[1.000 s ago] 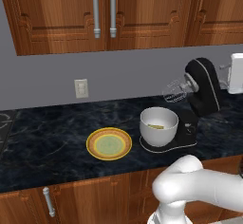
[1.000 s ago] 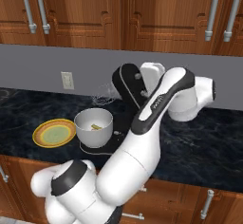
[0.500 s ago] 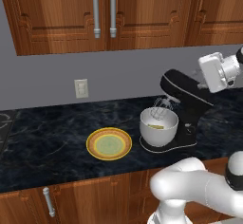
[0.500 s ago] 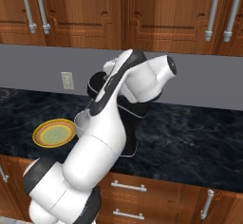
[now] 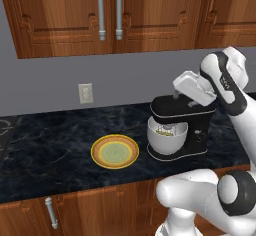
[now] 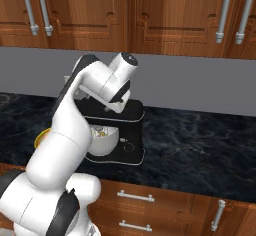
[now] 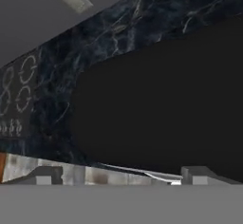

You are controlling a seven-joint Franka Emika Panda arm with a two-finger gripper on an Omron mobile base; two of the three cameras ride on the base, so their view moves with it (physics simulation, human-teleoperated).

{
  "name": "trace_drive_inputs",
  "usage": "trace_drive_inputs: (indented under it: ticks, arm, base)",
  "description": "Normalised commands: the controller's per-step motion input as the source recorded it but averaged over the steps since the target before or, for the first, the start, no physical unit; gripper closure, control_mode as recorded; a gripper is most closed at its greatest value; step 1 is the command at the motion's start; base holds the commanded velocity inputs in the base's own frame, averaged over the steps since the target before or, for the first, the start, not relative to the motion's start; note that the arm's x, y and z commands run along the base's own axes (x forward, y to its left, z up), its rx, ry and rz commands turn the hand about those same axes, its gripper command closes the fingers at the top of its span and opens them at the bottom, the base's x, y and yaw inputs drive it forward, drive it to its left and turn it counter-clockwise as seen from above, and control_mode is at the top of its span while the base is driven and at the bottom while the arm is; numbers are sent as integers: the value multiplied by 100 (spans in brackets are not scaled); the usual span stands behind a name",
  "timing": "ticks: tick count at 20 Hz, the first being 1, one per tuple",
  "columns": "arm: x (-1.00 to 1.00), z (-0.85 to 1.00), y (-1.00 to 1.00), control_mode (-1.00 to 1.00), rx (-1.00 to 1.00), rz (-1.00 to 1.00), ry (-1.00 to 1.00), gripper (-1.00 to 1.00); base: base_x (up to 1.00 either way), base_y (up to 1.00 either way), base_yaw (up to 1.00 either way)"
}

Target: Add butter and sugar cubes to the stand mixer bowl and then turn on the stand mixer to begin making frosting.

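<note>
**End effector released above the lowered mixer head**

End effector (image 7: 122,173) status: released. In the hand view the two finger tips stand wide apart with nothing between them, and the camera looks down onto the black top of the stand mixer (image 5: 182,115). From the left base view the white hand hovers just above the rear of the mixer head. Whether it touches the housing cannot be told.

Position of the work items:
- The stand mixer stands on the dark marble bench (image 5: 50,150), near the bench's front edge, to the right of the yellow plate (image 5: 95,150). The plate is bare.
- The head is tilted down over the stand mixer bowl (image 5: 167,139), which sits on the flat black base.
- Small pale yellowish pieces show inside the bowl under the head. They are too small to sort into butter and sugar cubes.

Assessment: loading appears complete, and switching on remains.

Handling notes:
- The mixer is judged heavy, rigid and stable, so it should not shift under a light press.
- Its rounded housing looks smooth and offers poor purchase. Do not take hold of the head.
- A small light mark on the column (image 6: 124,141) is probably the control. Approach it with one finger tip or a narrow pinch, using modest force.
</note>
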Motion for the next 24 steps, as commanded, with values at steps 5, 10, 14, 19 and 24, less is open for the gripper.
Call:
trace_drive_inputs:
  ticks: [5, 10, 14, 19, 24]
  arm:
    - [-27, -9, 44, -100, -25, 0, -1, -100]
    - [-81, 61, 1, -100, -12, 0, -7, -100]
    - [-99, 23, -12, -100, -13, 0, -2, -100]
    - [-88, 0, -32, -100, -21, 0, 0, -100]
    - [-29, -3, -55, -100, -22, 0, 0, -100]
  base:
    - [0, 0, 0]
    - [0, 0, 0]
    - [0, 0, 0]
    - [0, 0, 0]
    - [0, 0, 0]
